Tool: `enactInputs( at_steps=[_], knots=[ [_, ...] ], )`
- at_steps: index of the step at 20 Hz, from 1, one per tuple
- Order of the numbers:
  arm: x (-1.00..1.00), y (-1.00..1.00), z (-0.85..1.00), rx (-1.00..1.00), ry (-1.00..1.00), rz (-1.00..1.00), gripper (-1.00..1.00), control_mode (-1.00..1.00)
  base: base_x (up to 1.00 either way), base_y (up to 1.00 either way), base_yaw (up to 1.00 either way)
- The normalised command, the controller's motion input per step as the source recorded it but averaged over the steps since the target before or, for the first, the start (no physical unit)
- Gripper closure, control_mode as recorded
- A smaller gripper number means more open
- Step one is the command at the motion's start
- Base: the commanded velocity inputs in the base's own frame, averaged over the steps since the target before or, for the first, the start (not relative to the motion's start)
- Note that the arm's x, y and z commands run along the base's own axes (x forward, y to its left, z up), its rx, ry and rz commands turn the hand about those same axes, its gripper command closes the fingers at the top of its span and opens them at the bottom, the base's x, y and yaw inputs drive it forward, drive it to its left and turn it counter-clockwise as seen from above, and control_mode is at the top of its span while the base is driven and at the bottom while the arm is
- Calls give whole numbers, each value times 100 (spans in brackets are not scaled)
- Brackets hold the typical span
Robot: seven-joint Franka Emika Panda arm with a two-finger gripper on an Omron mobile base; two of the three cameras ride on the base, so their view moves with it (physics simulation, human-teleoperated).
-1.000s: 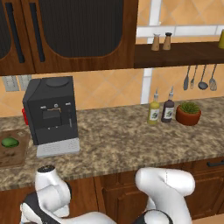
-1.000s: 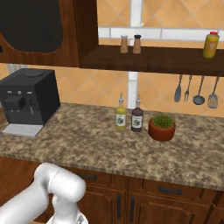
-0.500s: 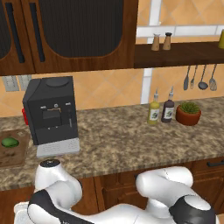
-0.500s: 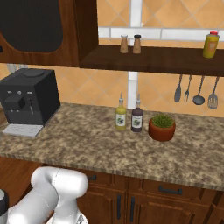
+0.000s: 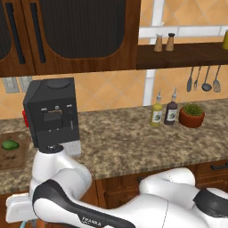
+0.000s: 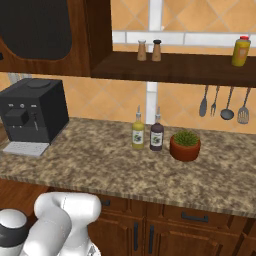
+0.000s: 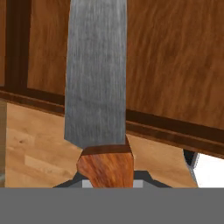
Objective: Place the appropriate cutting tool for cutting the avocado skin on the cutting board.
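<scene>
The knife fills the hand view: its grey metal blade (image 7: 96, 74) runs up the picture and its orange-brown handle (image 7: 106, 168) sits between the dark finger tips of my gripper (image 7: 107, 183), which is shut on it. Behind it are wooden cabinet fronts and a light wood floor, so the hand is low, below the counter. In the left base view the dark-green avocado (image 5: 10, 144) lies on the brown cutting board (image 5: 15, 159) at the counter's far left, beside the black coffee machine (image 5: 51, 113). My arm (image 5: 62, 178) bends down in front of the counter's left part.
Two bottles (image 5: 163, 111) and a potted plant (image 5: 192, 115) stand at the back right of the granite counter (image 5: 133, 142). Utensils (image 6: 222, 102) hang under a shelf with shakers (image 6: 149, 50) and a yellow bottle (image 6: 240, 50). Cabinet drawers (image 6: 195, 217) lie below the counter.
The arm has risen further into the left base view, towards the coffee machine. The counter and its things have stayed where they were.
</scene>
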Motion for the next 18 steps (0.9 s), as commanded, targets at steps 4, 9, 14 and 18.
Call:
enactInputs(
  at_steps=[4,9,14,18],
  knots=[
    [5,1,95,2,-5,5,100,-100,0,0,0],
    [8,16,61,5,-6,1,100,-100,0,0,0],
    [1,4,6,14,-8,5,100,-100,0,0,0],
    [19,30,27,12,-8,-8,100,-100,0,0,0]
  ],
)
